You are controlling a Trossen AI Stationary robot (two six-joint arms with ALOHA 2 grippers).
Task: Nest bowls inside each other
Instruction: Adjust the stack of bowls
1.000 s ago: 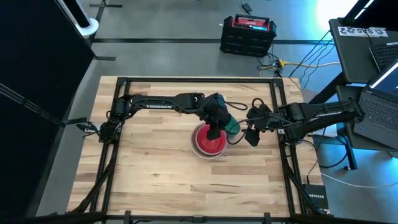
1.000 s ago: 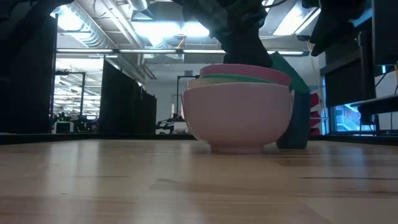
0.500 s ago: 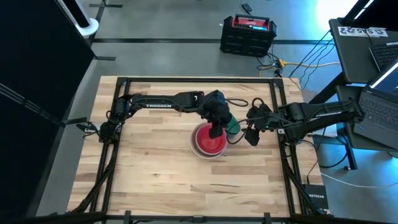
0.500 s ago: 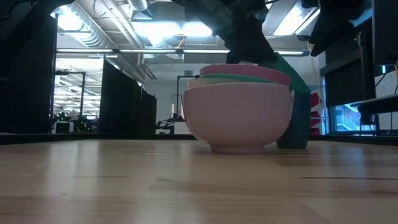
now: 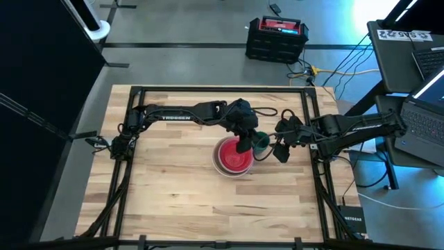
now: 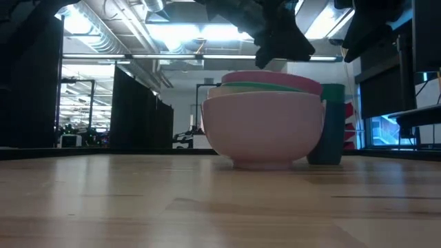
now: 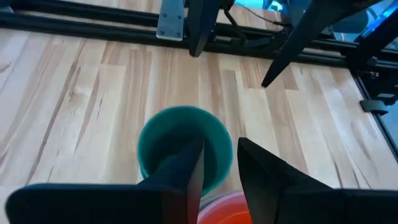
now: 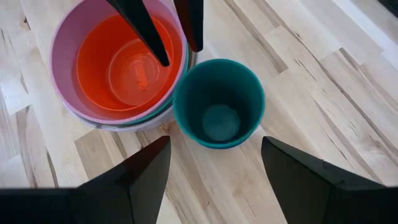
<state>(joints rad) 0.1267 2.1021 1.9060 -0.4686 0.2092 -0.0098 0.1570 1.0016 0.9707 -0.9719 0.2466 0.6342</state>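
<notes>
The bowls stand nested in one stack (image 5: 232,158) at the table's middle. A red-orange bowl (image 8: 130,65) sits innermost, inside a pink one (image 8: 59,62), with a green rim (image 6: 269,87) below it and a pale outer bowl (image 6: 265,124) resting on the table. A teal cup (image 8: 219,102) stands upright just right of the stack. My left gripper (image 5: 243,146) hangs open above the stack's far right rim, with nothing between its fingers (image 8: 146,28). My right gripper (image 8: 214,174) waits open to the right of the cup.
Black frame rails (image 5: 311,125) run along the table's edges. Bare wood (image 5: 208,201) lies on the near side of the stack. A black and red case (image 5: 277,36) sits on the floor beyond the far edge, and laptops (image 5: 423,111) stand off to the right.
My left gripper has risen a little and turned slightly, ending above the stack's rim. The teal cup's tilted top part has settled upright in the low view. The stack has stayed where it was.
</notes>
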